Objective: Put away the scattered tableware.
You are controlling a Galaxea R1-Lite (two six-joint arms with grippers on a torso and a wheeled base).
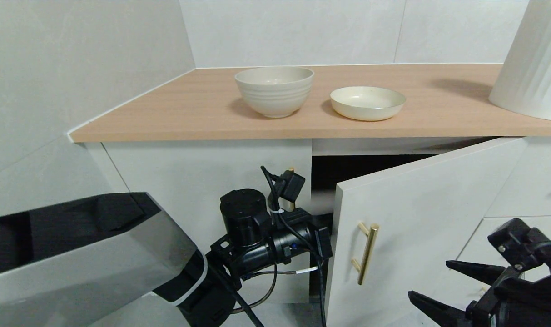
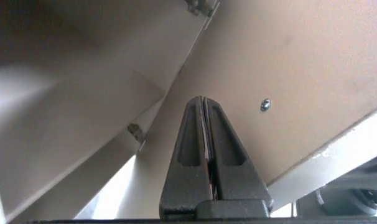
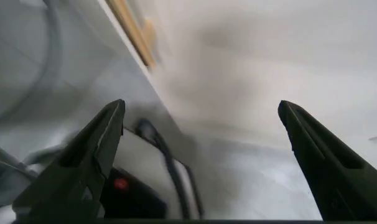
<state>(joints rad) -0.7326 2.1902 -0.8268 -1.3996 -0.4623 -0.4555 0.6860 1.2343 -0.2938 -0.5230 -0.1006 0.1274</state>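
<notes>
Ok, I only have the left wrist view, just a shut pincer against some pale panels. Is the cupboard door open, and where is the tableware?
Observer: From the head view, the right-hand cupboard door stands partly open, and the left arm sits at the gap beside its edge.
Operator: And the tableware?
Observer: A deep bowl and a shallow dish stand side by side, apart, on the wooden counter above the cupboard. Neither is held.
Operator: What about the right arm?
Observer: The right pincer is open and empty, low in front of that door, to the right of its gold handle.
</notes>
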